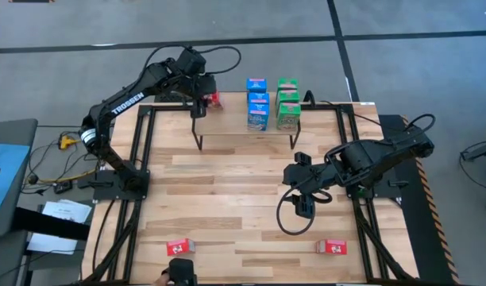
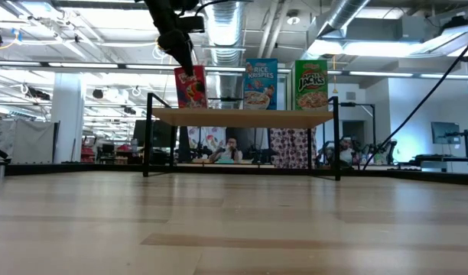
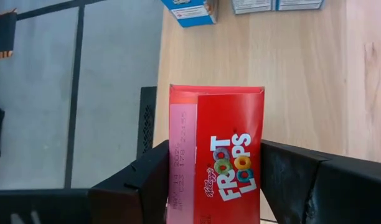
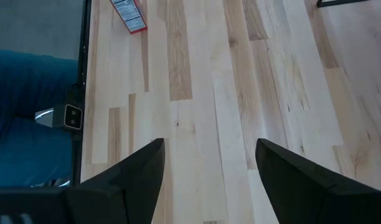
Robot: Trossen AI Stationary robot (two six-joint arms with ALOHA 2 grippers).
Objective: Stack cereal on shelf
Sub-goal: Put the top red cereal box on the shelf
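We see the left gripper (image 3: pixel 214 186) above the shelf's (image 1: pixel 227 127) left end, its jaws around a red cereal box (image 3: pixel 216 155) standing there. Blue boxes (image 1: pixel 257 103) and green boxes (image 1: pixel 287 103) stand further right. The right gripper (image 4: pixel 209 180) hovers over the table (image 1: pixel 227 199), jaws wide and empty.

The table (image 1: pixel 243 199) is a worktop of light wooden slats in a black frame. Near its back edge stands a small shelf (image 1: pixel 235 127), a pale wood top on thin black legs. On the shelf, a red cereal box (image 1: pixel 214 99) stands at the left end, a row of blue boxes (image 1: pixel 257 103) sits at the middle and a row of green boxes (image 1: pixel 287 103) just beside them toward the right end. Two more red boxes lie flat on the worktop near its front edge, one (image 1: pixel 179 247) toward the left corner, the other (image 1: pixel 332 247) toward the right corner.
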